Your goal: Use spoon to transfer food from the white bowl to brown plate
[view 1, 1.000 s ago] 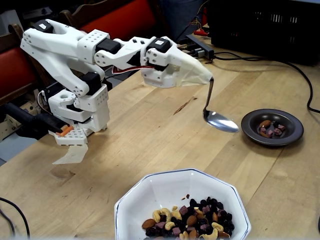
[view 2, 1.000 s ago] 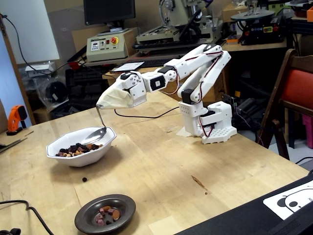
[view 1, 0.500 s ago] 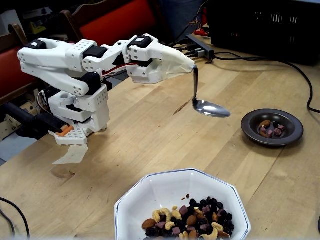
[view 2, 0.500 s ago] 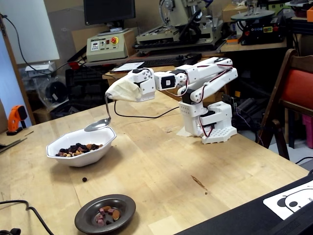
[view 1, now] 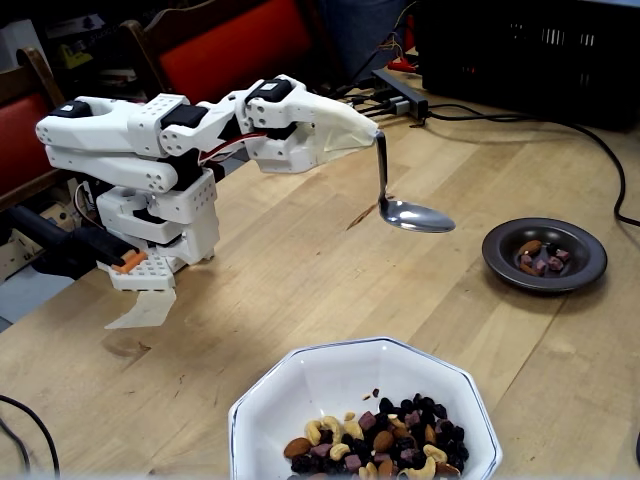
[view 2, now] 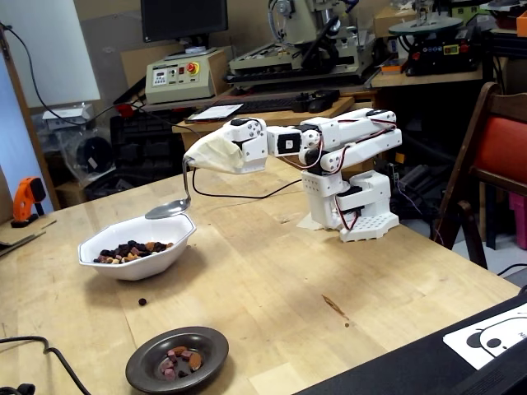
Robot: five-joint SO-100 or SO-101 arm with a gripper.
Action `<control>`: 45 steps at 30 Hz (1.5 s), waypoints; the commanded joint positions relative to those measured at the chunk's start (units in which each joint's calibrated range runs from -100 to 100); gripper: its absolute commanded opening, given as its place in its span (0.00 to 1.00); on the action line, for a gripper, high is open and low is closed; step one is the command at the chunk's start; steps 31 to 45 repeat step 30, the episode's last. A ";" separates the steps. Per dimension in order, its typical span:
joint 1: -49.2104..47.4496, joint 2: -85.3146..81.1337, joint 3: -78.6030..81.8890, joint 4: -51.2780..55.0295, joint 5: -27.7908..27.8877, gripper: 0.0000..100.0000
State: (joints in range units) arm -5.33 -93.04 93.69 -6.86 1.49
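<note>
My gripper [view 1: 375,136] [view 2: 192,163], wrapped in pale cloth, is shut on the handle of the silver spoon [view 1: 412,215] [view 2: 167,208]. The spoon hangs down with its oval bowl level and looks empty. In one fixed view it hovers just above the right rim of the white bowl [view 2: 132,265]; in the other it hangs between the white bowl [view 1: 290,378] and the brown plate [view 1: 500,256]. Most of the food [view 1: 385,440] [view 2: 132,248] lies in the white bowl. The brown plate [view 2: 148,372] holds a few pieces [view 1: 543,257] [view 2: 181,360].
A stray dark piece [view 2: 142,302] lies on the wooden table in front of the bowl. A black crate [view 1: 530,50] and cables [view 1: 600,150] sit at the table's back. A wooden chair with red padding [view 2: 494,156] stands beside the arm's base [view 2: 362,210].
The arm has folded back toward its base. The spoon, already in the air, rose and now hangs higher, a little nearer the base.
</note>
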 commanded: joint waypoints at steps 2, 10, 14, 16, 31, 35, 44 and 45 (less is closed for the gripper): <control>0.44 -0.28 -1.30 -0.01 0.10 0.02; 0.00 -0.28 -0.77 -0.01 -0.05 0.02; -0.08 -0.28 0.03 -0.01 -0.10 0.02; -0.08 -0.97 1.98 -0.01 -0.10 0.02; -0.08 -0.79 5.43 -0.01 -0.10 0.02; -0.08 -0.79 5.43 -0.01 -0.10 0.02; -0.08 -0.79 5.43 -0.01 -0.10 0.02; -0.08 -0.79 5.43 -0.01 -0.10 0.02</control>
